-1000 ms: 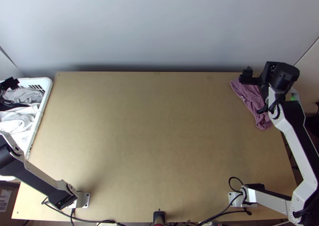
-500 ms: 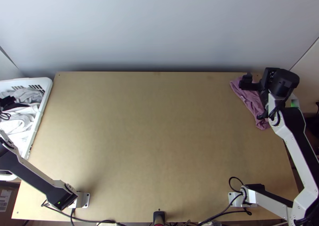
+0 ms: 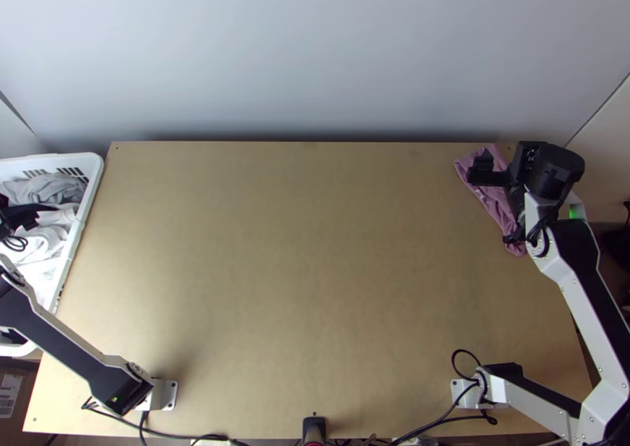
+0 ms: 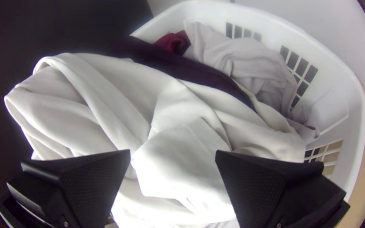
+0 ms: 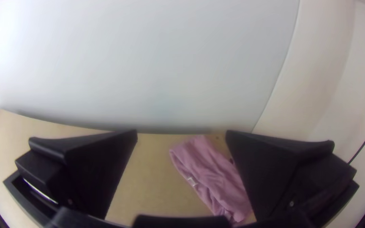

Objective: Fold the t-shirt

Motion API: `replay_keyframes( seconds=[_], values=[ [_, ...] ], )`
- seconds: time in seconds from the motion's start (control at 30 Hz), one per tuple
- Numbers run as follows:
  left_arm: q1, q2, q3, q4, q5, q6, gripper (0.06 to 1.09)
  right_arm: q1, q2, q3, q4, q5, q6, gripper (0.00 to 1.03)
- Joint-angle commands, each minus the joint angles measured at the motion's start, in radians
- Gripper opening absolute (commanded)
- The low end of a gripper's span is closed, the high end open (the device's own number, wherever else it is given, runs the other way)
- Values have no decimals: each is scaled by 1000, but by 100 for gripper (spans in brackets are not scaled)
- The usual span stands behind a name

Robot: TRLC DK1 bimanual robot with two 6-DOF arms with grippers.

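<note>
Above the basket at the far left, my left gripper (image 3: 17, 217) hangs over heaped clothes. In the left wrist view the left gripper (image 4: 173, 154) is open, with white cloth (image 4: 182, 156) lying bunched beyond its fingers. Which garment is a t-shirt I cannot tell. My right gripper (image 3: 499, 203) is over the table's far right corner, above a pink cloth (image 3: 492, 197) that it partly covers. The right wrist view has the right gripper (image 5: 181, 136) open and the pink cloth (image 5: 212, 177) lying crumpled in a narrow heap on the table, not gripped.
The white basket (image 3: 96, 180) stands against the table's left side, also holding grey cloth (image 4: 254, 63) and dark cloth (image 4: 191, 69). Bare wood covers the middle of the table (image 3: 299, 273). A pale wall (image 3: 315, 52) rises behind it, and cables run along the near edge.
My left gripper has moved over the basket toward the near side. The right gripper has shifted slightly nearer too, above the pink cloth, which has stayed in place.
</note>
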Motion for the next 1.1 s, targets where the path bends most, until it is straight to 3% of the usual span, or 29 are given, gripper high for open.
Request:
replay_keyframes(
  seconds=[0.0,0.27,0.3,0.37,0.4,0.43,0.47,0.63,1.07],
  values=[
    [0,60,23,-3,-8,10,104,14,-15,-6,3,12,-6,98],
    [-2,91,25,-30,-8,33,103,14,-44,-28,9,24,-19,98],
    [-2,95,31,-50,-7,35,95,15,-47,-31,11,25,-19,98],
    [-5,86,38,-86,-7,29,65,15,-52,-39,11,27,-20,98],
    [-8,78,38,-92,-2,38,43,17,-53,-42,11,29,-20,98],
    [-11,77,41,-92,9,50,15,17,-56,-45,11,29,-22,98],
    [-12,78,45,-93,15,59,12,20,-58,-45,11,30,-25,98],
    [3,78,55,-107,44,40,10,32,-72,-48,12,39,-38,98],
    [-57,-302,66,-208,145,-56,10,41,-110,-134,57,44,-32,98]
  ],
)
